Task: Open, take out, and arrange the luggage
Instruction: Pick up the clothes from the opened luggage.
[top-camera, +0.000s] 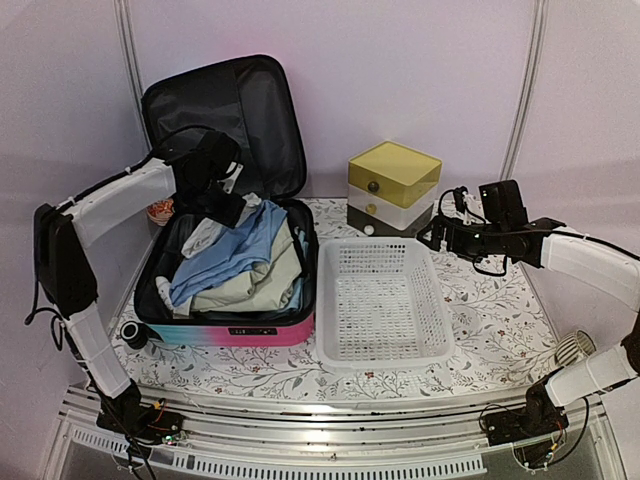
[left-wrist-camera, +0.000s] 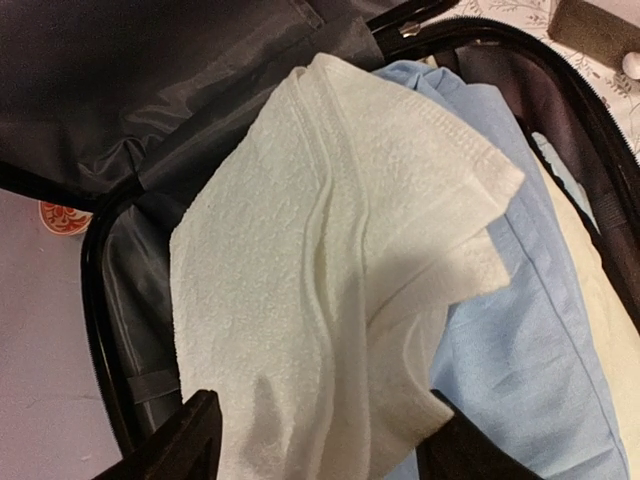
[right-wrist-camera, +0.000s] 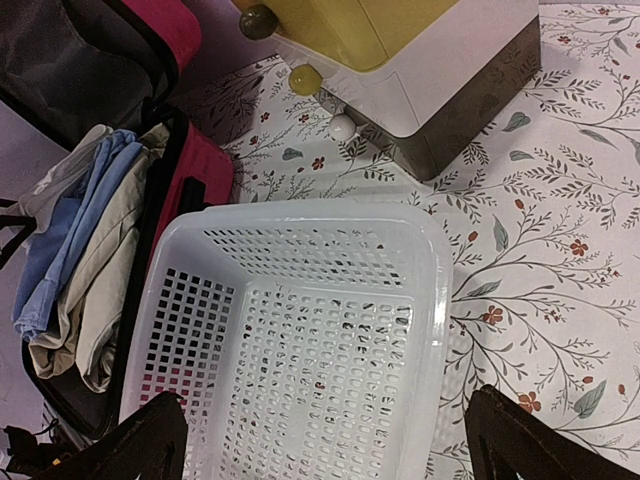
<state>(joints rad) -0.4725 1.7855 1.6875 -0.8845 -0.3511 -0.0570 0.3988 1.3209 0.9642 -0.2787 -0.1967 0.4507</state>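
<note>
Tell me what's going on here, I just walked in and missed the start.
The luggage lies open, lid up, with clothes packed inside. The left arm's fingers straddle a white towel at its far end; a firm grip isn't clear. The right arm's fingers hang open near the empty white basket.

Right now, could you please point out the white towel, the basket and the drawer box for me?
white towel (left-wrist-camera: 330, 260), left wrist view, middle of the cloth.
basket (top-camera: 386, 362), top view, near rim.
drawer box (top-camera: 393, 165), top view, yellow lid.
</note>
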